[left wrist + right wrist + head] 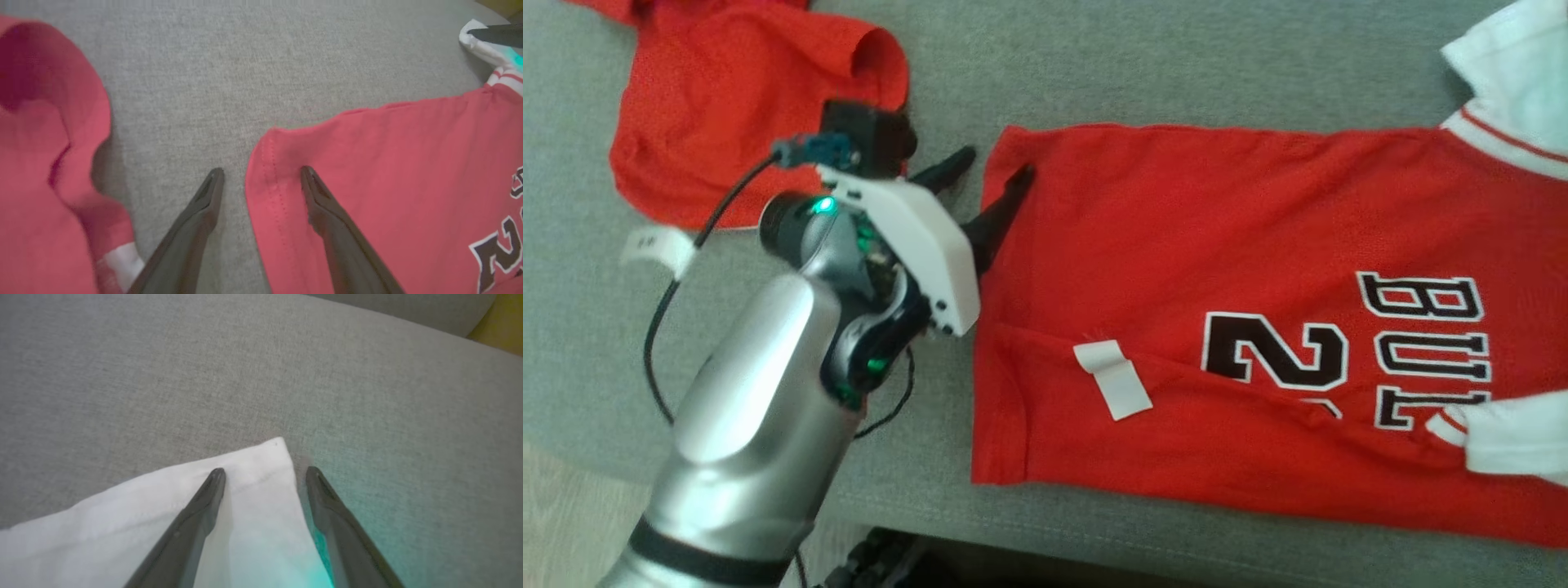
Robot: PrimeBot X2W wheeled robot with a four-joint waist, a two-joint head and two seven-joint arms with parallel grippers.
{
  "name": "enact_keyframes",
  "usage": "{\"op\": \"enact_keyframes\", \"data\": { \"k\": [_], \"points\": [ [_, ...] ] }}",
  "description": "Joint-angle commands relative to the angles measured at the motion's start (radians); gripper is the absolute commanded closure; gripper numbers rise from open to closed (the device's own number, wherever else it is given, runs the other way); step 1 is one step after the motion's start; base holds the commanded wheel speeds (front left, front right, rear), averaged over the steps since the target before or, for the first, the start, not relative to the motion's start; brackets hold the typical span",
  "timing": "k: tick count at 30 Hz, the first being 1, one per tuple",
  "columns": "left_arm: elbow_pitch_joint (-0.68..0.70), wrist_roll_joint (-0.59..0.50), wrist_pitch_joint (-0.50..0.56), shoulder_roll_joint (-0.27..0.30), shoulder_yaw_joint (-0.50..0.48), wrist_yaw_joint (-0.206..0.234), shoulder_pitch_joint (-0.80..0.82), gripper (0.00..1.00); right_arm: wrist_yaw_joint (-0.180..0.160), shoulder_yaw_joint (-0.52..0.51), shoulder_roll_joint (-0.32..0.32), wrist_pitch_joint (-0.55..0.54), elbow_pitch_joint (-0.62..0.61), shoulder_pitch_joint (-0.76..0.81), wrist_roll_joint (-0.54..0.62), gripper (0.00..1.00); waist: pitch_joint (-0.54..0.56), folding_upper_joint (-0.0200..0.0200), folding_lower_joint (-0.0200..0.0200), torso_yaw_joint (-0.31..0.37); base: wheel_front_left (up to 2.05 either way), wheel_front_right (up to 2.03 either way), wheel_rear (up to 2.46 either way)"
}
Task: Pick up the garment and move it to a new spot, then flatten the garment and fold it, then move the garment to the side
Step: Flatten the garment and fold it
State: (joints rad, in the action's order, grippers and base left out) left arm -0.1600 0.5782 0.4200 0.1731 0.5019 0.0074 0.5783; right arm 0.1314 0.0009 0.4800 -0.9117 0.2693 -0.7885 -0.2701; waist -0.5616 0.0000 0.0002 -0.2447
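Red crumpled shirt [711, 114] at upper left: leave alone. Mid-frame, left end effector [996, 163] open, straddling the hem corner of the jersey [1217, 229] spread centre to right; close on the corner and grip it, then move the jersey. Right end effector [264, 470] likewise open over the white sleeve [1515, 73], upper right.

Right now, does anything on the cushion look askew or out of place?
Yes. The jersey isn't flat: a flap along its near edge covers part of the number, with a white tag at the fold, and a white sleeve lies over the lettering. A second red garment sits crumpled at upper left.
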Motion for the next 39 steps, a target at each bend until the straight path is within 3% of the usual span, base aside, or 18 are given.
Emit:
{"op": "enact_keyframes", "data": {
  "k": [1, 6, 14, 15, 16, 17, 28, 39],
  "points": [
    [0.009, -0.011, 0.0, 0.014, -0.026, -0.002, 0.033, 0.0, -0.001, 0.007, 0.006, 0.011, -0.02, -0.022, 0.008, 0.0, -0.02, 0.0, -0.0002, -0.019, 0.0, 0.0, 0.0],
    [-0.034, -0.008, -0.008, 0.002, -0.009, -0.026, 0.062, 0.0, -0.001, 0.032, 0.004, 0.038, 0.086, -0.072, 0.01, 0.0, -0.022, 0.0, -0.0002, -0.012, 0.0, 0.0, 0.0],
    [-0.049, 0.015, 0.013, 0.007, 0.003, -0.049, 0.065, 0.0, -0.001, 0.075, 0.004, 0.029, 0.131, -0.08, -0.037, 0.0, -0.01, 0.0, -0.0002, 0.01, 0.0, 0.0, 0.0],
    [-0.053, 0.017, 0.015, 0.006, 0.004, -0.05, 0.066, 0.0, -0.001, 0.079, 0.001, 0.026, 0.132, -0.079, -0.047, 0.07, -0.009, 0.0, -0.0002, 0.012, 0.0, 0.0, 0.0],
    [-0.057, 0.019, 0.013, 0.003, 0.004, -0.05, 0.069, 0.55, -0.001, 0.082, -0.004, 0.026, 0.133, -0.077, -0.056, 0.62, -0.008, 0.0, -0.0002, 0.014, 0.0, 0.0, 0.0],
    [-0.062, 0.018, 0.01, 0.003, 0.004, -0.05, 0.073, 1.0, -0.001, 0.086, -0.009, 0.032, 0.131, -0.077, -0.065, 1.0, -0.006, 0.0, -0.0002, 0.016, 0.0, 0.0, 0.0],
    [-0.038, 0.014, -0.066, 0.041, -0.047, -0.03, 0.074, 1.0, -0.001, 0.019, -0.033, 0.203, 0.108, -0.131, -0.154, 1.0, 0.052, 0.0, -0.0002, 0.074, 0.0, 0.0, 0.0],
    [0.138, 0.034, -0.095, 0.097, -0.082, 0.013, -0.084, 1.0, -0.001, -0.006, 0.027, 0.191, -0.108, 0.104, -0.254, 1.0, 0.153, 0.0, -0.0002, 0.143, 0.0, 0.0, 0.0]
  ]
}}
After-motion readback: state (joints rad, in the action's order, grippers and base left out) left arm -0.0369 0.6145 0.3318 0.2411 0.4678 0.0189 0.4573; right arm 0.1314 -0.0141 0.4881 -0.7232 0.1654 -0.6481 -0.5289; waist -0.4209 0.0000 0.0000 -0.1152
